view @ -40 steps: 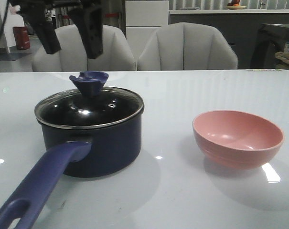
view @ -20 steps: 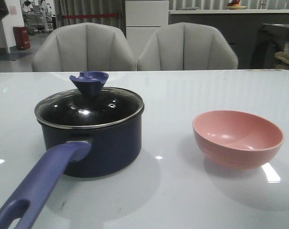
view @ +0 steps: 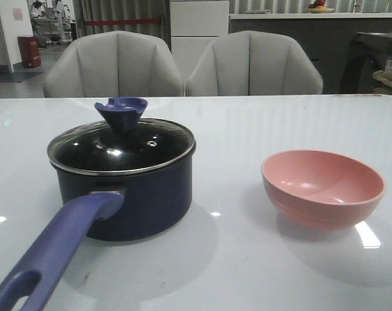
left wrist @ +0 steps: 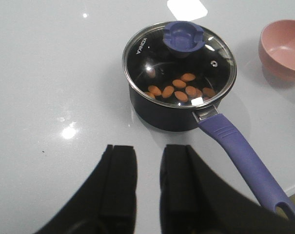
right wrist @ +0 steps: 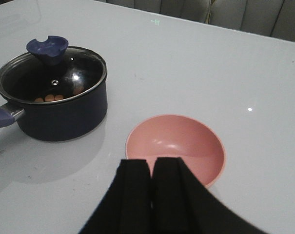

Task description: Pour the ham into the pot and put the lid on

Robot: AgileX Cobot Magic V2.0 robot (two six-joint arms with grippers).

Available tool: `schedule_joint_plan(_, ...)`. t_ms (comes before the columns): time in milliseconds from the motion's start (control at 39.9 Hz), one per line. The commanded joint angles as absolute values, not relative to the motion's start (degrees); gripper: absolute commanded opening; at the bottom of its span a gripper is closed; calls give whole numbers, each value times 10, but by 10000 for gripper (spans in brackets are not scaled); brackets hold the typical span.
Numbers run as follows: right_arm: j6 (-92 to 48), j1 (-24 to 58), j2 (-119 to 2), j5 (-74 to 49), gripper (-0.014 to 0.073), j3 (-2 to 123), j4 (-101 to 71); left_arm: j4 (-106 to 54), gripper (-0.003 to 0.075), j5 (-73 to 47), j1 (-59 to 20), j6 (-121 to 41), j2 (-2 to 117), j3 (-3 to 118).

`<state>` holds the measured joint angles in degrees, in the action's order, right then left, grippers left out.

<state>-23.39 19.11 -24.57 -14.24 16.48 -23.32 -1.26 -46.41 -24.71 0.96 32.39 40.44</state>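
The dark navy pot stands on the white table with its purple-blue handle pointing toward the front edge. The clear glass lid with its blue knob sits on the pot's rim. Through the glass, several orange-pink chunks of ham lie on the pot's bottom. My left gripper hangs nearly closed and empty, well back from the pot. My right gripper is shut on nothing, above the near rim of the pink bowl. Neither gripper shows in the front view.
An empty pink bowl sits to the right of the pot. Two grey chairs stand behind the table's far edge. The handle's end reaches close to the table's edge.
A second ago the left gripper hung open above and behind the pot in the front view; it moved left out of that view. Pot, lid and bowl have not moved.
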Motion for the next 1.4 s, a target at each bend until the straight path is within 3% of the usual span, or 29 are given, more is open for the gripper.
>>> schedule_joint_plan(0,-240,192,-248,-104,137,181,-239,-12,114,-389,-246,9,275,375)
schedule_joint_plan(276,-240,192,-248,-104,137,181,-239,-20,113,-371,-246,9,174,315)
schedule_joint_plan(753,-240,192,-248,-104,137,181,-239,-23,113,-373,-246,9,168,313)
schedule_joint_plan(878,-240,192,-248,-104,137,181,-239,-17,113,-308,-242,9,164,297)
schedule_joint_plan(1154,-240,192,-248,-104,137,181,-239,13,113,-100,-117,9,67,161)
schedule_joint_plan(1380,-240,192,-248,-104,137,181,-239,11,113,-25,-30,9,-5,62)
